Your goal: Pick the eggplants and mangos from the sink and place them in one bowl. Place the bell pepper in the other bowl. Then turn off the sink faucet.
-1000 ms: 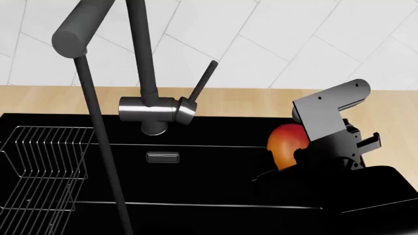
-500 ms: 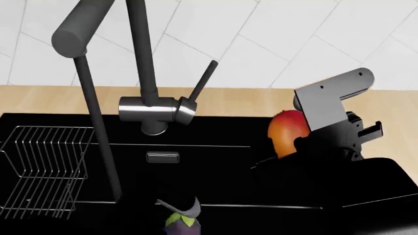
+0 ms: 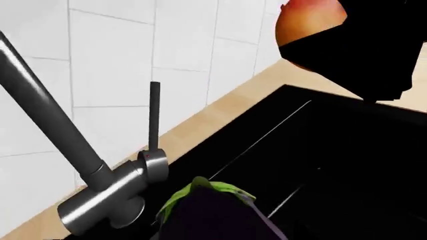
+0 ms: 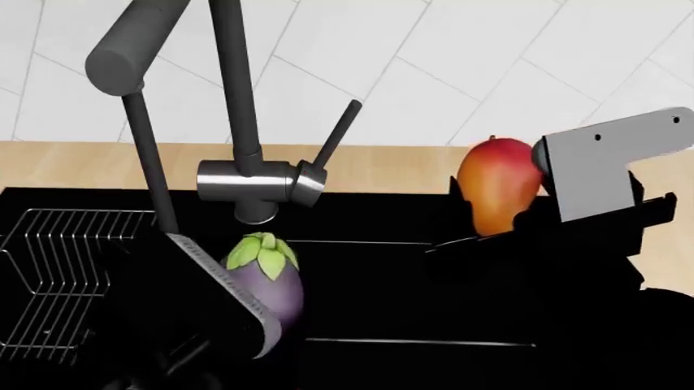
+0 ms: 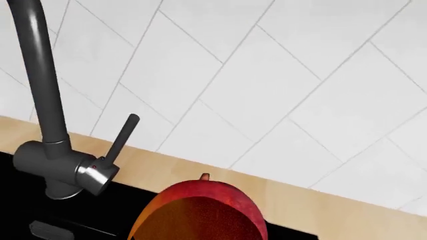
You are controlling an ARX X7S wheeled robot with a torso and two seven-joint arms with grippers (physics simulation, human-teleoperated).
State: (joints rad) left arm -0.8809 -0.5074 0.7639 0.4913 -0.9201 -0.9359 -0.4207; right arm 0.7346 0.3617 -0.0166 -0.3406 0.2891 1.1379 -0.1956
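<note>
A purple eggplant (image 4: 269,284) with a green cap hangs over the black sink (image 4: 379,284), with my left gripper (image 4: 256,315) shut on it. The left wrist view shows the eggplant (image 3: 217,217) filling the space between the jaws. At the right an orange-red mango (image 4: 499,191) is held above the sink's far rim, and my right gripper (image 4: 490,221) is shut on it. The mango (image 5: 200,212) also fills the near part of the right wrist view. The faucet (image 4: 258,183) stands behind the sink, its lever (image 4: 337,136) tilted up. The bowls and the bell pepper are out of view.
A wire basket (image 4: 65,276) hangs in the sink's left part. A dark column drops from the faucet spout (image 4: 122,58) down to my left arm. Wooden counter (image 4: 401,166) and white tiled wall (image 4: 456,73) lie behind the sink.
My left gripper has risen from the bottom edge into view, carrying the eggplant. My right gripper has lifted the mango higher and a little to the right.
</note>
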